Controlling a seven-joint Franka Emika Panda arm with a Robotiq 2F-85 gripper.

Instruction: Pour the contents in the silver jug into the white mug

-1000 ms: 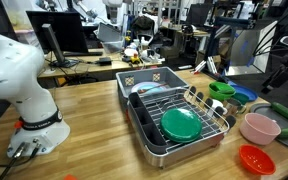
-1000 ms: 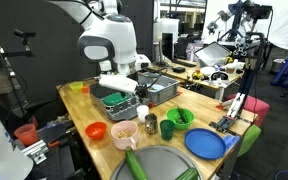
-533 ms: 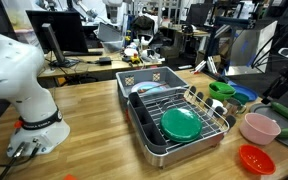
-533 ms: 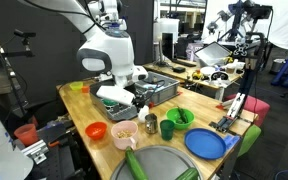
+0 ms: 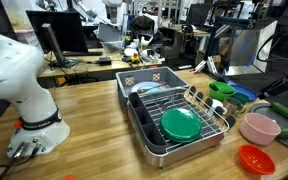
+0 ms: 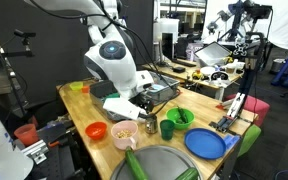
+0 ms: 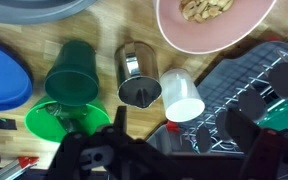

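Observation:
In the wrist view the silver jug [image 7: 137,76] stands upright on the wooden table, spout toward me. The white mug [image 7: 183,97] stands right beside it, touching or nearly so. My gripper [image 7: 179,135] hangs above them, open, its dark fingers [image 7: 240,127] spread with nothing between; the mug lies just ahead of the gap. In an exterior view the gripper [image 6: 136,104] hovers over the table's middle part, with the jug [image 6: 150,124] just below it. What is in the jug does not show.
A green cup [image 7: 72,72] and green bowl [image 7: 59,120] sit by the jug, a blue plate [image 7: 2,75] further out. A pink bowl [image 7: 214,20] with food lies ahead. The dish rack [image 7: 259,75] with a green plate [image 5: 180,123] borders the mug. A red bowl [image 6: 96,130] is nearby.
The arm has come down a little toward the jug and mug near the table's middle. The gripper stays open.

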